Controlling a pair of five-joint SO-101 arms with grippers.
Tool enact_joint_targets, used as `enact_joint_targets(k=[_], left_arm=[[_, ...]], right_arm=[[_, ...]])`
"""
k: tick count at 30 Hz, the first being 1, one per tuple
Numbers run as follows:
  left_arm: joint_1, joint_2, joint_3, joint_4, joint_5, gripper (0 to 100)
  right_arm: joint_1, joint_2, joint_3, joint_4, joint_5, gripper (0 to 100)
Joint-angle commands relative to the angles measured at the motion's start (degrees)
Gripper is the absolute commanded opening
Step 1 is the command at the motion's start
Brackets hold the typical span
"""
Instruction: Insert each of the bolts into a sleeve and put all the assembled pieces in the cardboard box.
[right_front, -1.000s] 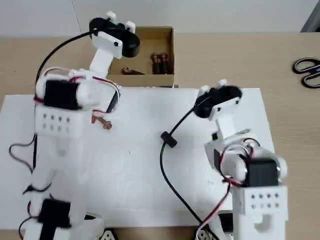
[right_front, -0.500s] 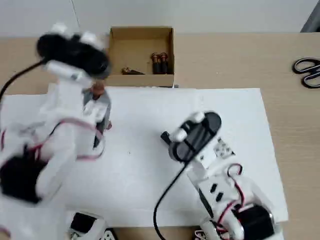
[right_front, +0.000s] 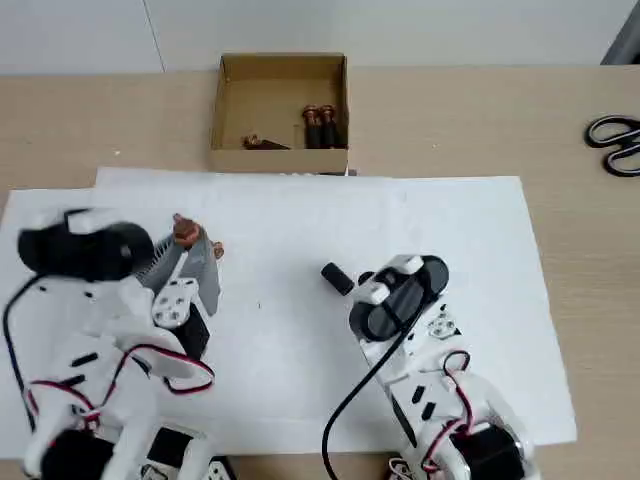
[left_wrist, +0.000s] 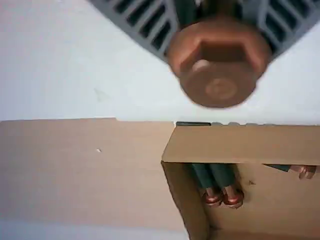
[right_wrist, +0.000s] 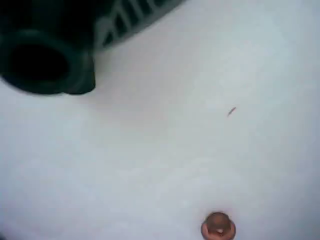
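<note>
My left gripper (right_front: 184, 236) is shut on a copper bolt (right_front: 183, 229) above the left part of the white paper; its hex head (left_wrist: 218, 60) sits between the grey fingers (left_wrist: 137, 15). A second bolt (right_front: 215, 250) lies on the paper right beside it. A black sleeve (right_front: 335, 277) lies mid-paper; the open end (right_wrist: 42, 62) close up in the right wrist view is of another sleeve, held in my right gripper. My right gripper (right_front: 358, 285) is just beside the sleeve on the paper. The cardboard box (right_front: 228, 110) at the back holds two assembled pieces (right_front: 320, 125) side by side and one more (right_front: 262, 143) near its front wall.
Scissors (right_front: 615, 140) lie at the far right on the wooden table. The right arm's black cable (right_front: 345, 400) runs across the paper's front. A copper bolt head (right_wrist: 218, 226) shows farther off over the paper in the right wrist view.
The left arm has swung back from over the box to the paper's left side, carrying the bolt. The right arm has folded down toward the black sleeve, which has stayed put.
</note>
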Motion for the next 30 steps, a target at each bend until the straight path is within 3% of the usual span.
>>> enact_joint_targets(k=[1,6,16,23,30], left_arm=[[0.00,-5.80,5.76,-3.60,0.70,0],[0.26,-11.60,13.41,-5.98,1.93,1],[4.84,-16.70,25.54,-19.16,2.20,1],[8.97,-16.88,25.63,-18.99,9.76,1],[8.88,-16.88,25.63,-18.99,10.81,1]], right_arm=[[-0.40,-0.31,2.81,-5.58,-1.41,0.3],[-1.71,-0.31,8.70,-16.66,-1.49,0.3],[-16.48,-0.31,18.81,-30.99,-1.41,0.3],[-17.45,-0.31,19.78,-33.10,-1.32,0.3],[-17.45,-0.31,19.78,-33.27,-1.14,0.3]])
